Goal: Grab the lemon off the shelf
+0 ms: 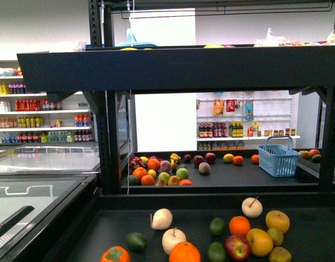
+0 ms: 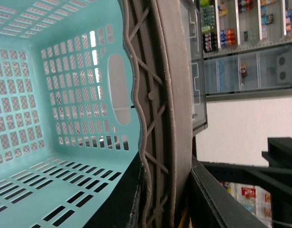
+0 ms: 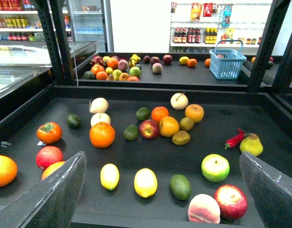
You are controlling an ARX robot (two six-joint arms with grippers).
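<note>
Two bright-yellow oval lemons lie side by side near the front edge of the black shelf's lower tray (image 3: 136, 156): a larger one (image 3: 145, 182) and a smaller one (image 3: 110, 176). My right gripper (image 3: 162, 159) is open and empty above them, its fingers (image 3: 55, 194) spread wide, with both lemons in the gap. My left gripper (image 2: 165, 199) is shut on the grey handle of a teal basket (image 2: 51, 118), which fills the left wrist view. The shelf (image 1: 178, 68) shows in the front view; there the lemons and both grippers are out of view.
Near the lemons lie a green avocado (image 3: 180, 186), a peach (image 3: 204, 209), a red apple (image 3: 230, 201), a green apple (image 3: 215, 167) and an orange (image 3: 102, 134). A blue basket (image 1: 279, 158) stands on the back tray. Black posts (image 3: 58, 38) flank the tray.
</note>
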